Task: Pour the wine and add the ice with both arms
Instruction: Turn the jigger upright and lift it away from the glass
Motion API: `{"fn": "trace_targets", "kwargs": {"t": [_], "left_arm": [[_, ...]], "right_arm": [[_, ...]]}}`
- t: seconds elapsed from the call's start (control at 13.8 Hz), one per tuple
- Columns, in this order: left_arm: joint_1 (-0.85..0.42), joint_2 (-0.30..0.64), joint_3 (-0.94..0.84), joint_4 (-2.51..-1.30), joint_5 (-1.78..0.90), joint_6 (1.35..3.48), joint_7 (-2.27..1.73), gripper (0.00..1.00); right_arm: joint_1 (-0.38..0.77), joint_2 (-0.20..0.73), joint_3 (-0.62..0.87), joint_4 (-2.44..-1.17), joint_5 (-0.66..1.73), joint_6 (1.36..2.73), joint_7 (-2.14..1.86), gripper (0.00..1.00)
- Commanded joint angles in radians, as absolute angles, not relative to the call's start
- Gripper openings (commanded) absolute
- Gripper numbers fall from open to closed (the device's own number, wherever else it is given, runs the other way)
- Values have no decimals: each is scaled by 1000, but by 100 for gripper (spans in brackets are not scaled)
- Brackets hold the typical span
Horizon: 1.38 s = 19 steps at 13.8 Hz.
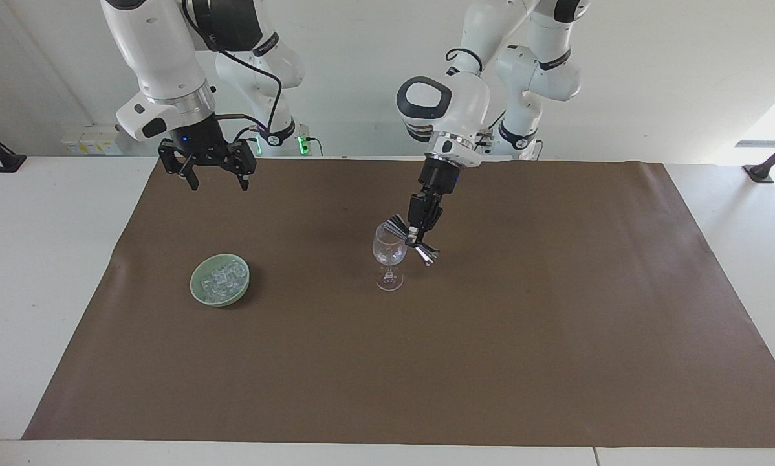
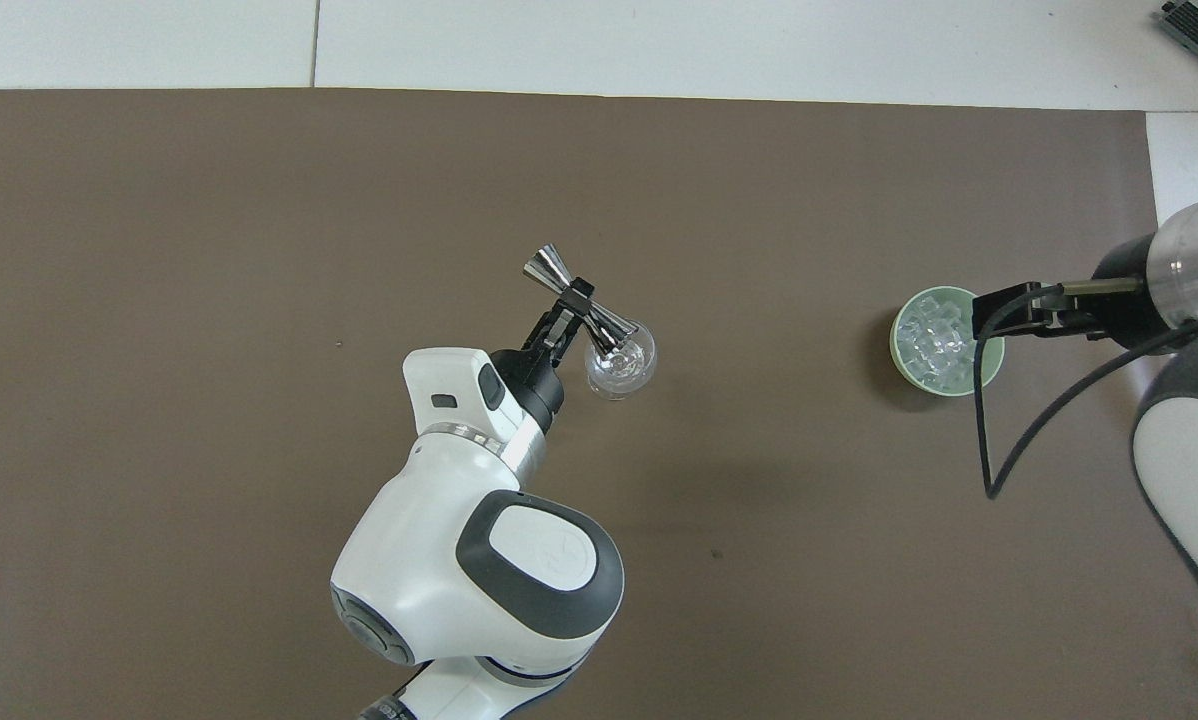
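- A pale green ceramic bowl (image 1: 220, 280) sat on the brown paper mat (image 1: 556, 336) toward the right arm's end of the table, holding the ice (image 2: 937, 336), a heap of small clear glassy cubes.
- A clear stemmed wine glass (image 1: 388, 255) stood upright mid-mat, directly under the left gripper; whether anything lay in its bowl could not be told.
- A shiny steel double-ended jigger (image 2: 581, 307) was tilted, its long axis slanting, one cone dipped over the glass's rim and the other cone pointing up and away from the robots.
- The left gripper (image 1: 418, 226) was clamped on the jigger's narrow waist, fingers close together, held above the glass.
- The right gripper (image 1: 212, 177) hung in the air with its fingers spread wide, holding nothing, high over the bowl of ice.
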State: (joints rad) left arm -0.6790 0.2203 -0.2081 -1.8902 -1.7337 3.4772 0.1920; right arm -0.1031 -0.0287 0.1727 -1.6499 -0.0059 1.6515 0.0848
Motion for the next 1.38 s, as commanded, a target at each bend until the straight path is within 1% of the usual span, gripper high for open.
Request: {"fn": "trace_targets", "kwargs": {"t": [0.0,1.16,1.31], "left_arm": [[-693,235,-198,-1865,-1726,3497,230,0],[-690,229,-207,-1864,-1762,3491,209,0],[-689,216,-209,-1865,-1819,3490,187,0]], "right_arm": [[-124,-46,183,-1661,-8,1647,63,100],[-110,-44,187,-1657,-8,1663,58,100],[-68,-55,146,-1651,-8,1658,58,100]]}}
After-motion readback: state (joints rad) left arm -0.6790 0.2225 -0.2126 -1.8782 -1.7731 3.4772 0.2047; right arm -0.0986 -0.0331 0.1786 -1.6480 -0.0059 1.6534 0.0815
